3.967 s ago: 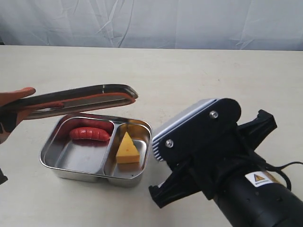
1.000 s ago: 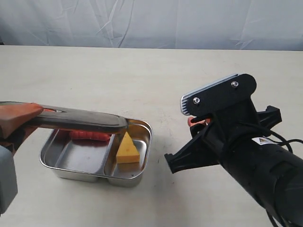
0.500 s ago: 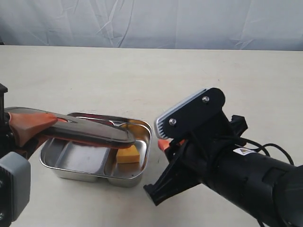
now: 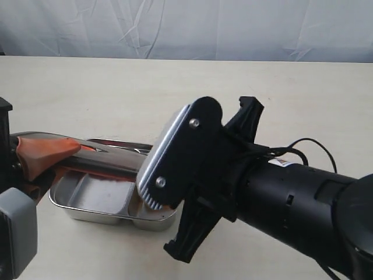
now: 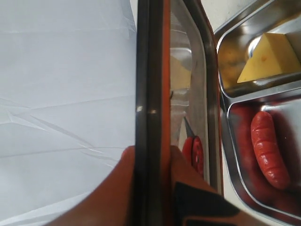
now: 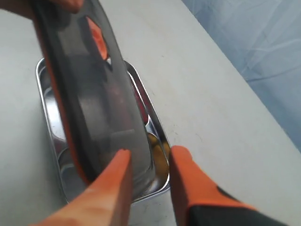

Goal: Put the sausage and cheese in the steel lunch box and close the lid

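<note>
The steel lunch box [image 4: 87, 205] lies on the table at the left. In the left wrist view the red sausage [image 5: 269, 149] rests in one compartment and the yellow cheese [image 5: 270, 59] in the other. My left gripper [image 4: 46, 154] is shut on one end of the dark lid [image 4: 116, 161], which hangs slightly tilted just above the box. That view shows the lid [image 5: 153, 94] edge-on between the fingers [image 5: 188, 179]. My right gripper [image 6: 150, 154] stands open over the box's far end, its fingertips beside the free end of the lid [image 6: 89, 94], nothing between them.
The right arm [image 4: 280, 198] fills the front right of the exterior view and hides the box's right end. The beige table [image 4: 175, 93] runs back to a white cloth backdrop [image 4: 186, 29].
The right arm has swung left and now covers the box's right end. The lid has sunk a little lower over the box, still in the left gripper.
</note>
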Available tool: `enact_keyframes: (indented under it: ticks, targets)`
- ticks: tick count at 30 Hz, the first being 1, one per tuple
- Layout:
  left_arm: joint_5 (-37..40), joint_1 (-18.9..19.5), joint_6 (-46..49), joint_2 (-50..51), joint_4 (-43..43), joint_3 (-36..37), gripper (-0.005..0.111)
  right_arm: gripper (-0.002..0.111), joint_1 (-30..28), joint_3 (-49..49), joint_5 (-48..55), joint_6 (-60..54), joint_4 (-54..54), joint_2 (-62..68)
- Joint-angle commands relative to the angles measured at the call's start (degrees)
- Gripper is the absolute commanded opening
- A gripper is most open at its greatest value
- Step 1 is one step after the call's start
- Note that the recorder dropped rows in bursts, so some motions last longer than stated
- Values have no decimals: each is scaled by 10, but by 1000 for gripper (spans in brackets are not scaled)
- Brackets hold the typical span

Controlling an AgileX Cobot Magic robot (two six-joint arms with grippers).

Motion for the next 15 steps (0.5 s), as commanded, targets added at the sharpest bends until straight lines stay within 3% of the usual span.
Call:
enact_keyframes:
  ticks: [1,8,15]
  targets:
    - [-5,-3,-2,-3,7,-4,0,28,-1,-3,8,-60,-3,-4]
    - [0,-3,-2,-18,7,-4,0,49,-1,-5,49,-60,-7,0]
    - [4,-3,-2,-18,-1,-4,0,50,0,-10,76,-60,23,9]
